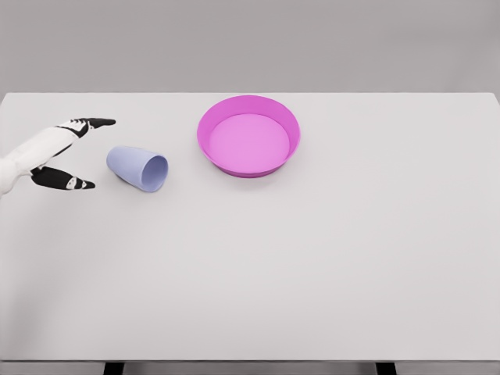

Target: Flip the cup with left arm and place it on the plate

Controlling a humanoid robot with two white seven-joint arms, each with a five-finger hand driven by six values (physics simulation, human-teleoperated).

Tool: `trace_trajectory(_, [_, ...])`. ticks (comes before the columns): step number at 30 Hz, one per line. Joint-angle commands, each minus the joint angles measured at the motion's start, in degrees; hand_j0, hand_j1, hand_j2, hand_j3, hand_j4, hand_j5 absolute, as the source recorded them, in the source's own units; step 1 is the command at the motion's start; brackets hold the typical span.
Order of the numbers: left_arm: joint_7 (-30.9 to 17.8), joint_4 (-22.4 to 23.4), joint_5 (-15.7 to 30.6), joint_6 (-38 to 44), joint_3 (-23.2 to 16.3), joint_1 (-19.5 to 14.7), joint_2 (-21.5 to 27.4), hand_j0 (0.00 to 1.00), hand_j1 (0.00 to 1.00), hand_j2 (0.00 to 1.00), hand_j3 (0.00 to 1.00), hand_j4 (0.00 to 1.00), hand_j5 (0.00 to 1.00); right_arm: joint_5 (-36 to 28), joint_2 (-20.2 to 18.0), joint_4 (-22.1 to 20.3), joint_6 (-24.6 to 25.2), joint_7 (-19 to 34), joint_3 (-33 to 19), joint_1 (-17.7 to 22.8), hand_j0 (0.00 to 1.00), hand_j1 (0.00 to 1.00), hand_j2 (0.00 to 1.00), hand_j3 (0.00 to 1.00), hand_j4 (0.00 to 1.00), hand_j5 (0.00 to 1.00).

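Observation:
A pale blue cup (pixel 137 167) lies on its side on the white table, its mouth facing right and slightly toward me. To its right, further back, stands a magenta plate (pixel 248 136) with a raised rim, nothing in it. My left hand (pixel 92 153) comes in from the left edge, just left of the cup's base. Its black-tipped fingers (pixel 95 123) are spread apart from the thumb, holding nothing, a small gap short of the cup. The right arm is out of view.
The white table (pixel 312 258) fills the view, with its front edge at the bottom and a grey wall behind it.

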Motion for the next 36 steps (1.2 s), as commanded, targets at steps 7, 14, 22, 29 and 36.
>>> trace_trajectory(7, [-0.7,0.8,-15.2,0.1,-0.1,-3.8,-6.0,1.00,1.00,1.00,1.00,1.00,1.00,0.0,0.0,0.1,0.1,0.3,0.0,0.1,1.00,1.00,1.00,1.00,1.00,1.00])
trace_trajectory(14, [-3.4,0.8,-19.8,0.1,-5.0,-7.2,-7.7,1.00,1.00,1.00,1.00,1.00,1.00,0.0,0.0,0.1,0.1,0.3,0.0,0.1,1.00,1.00,1.00,1.00,1.00,1.00])
trace_trajectory(22, [-3.2,7.6,-13.7,0.1,-5.2,-9.8,-3.9,1.00,1.00,1.00,1.00,1.00,1.00,0.0,0.0,0.1,0.1,0.3,0.0,0.1,1.00,1.00,1.00,1.00,1.00,1.00])
trace_trajectory(29, [-3.4,11.6,-13.7,0.1,-7.8,-11.2,-5.9,1.00,1.00,1.00,1.00,1.00,1.00,0.0,0.0,0.1,0.1,0.3,0.0,0.1,1.00,1.00,1.00,1.00,1.00,1.00])
trace_trajectory(36, [-6.5,12.4,-13.9,0.1,-7.8,-11.4,-8.6,1.00,1.00,1.00,1.00,1.00,1.00,0.0,0.0,0.1,0.1,0.3,0.0,0.1,1.00,1.00,1.00,1.00,1.00,1.00])
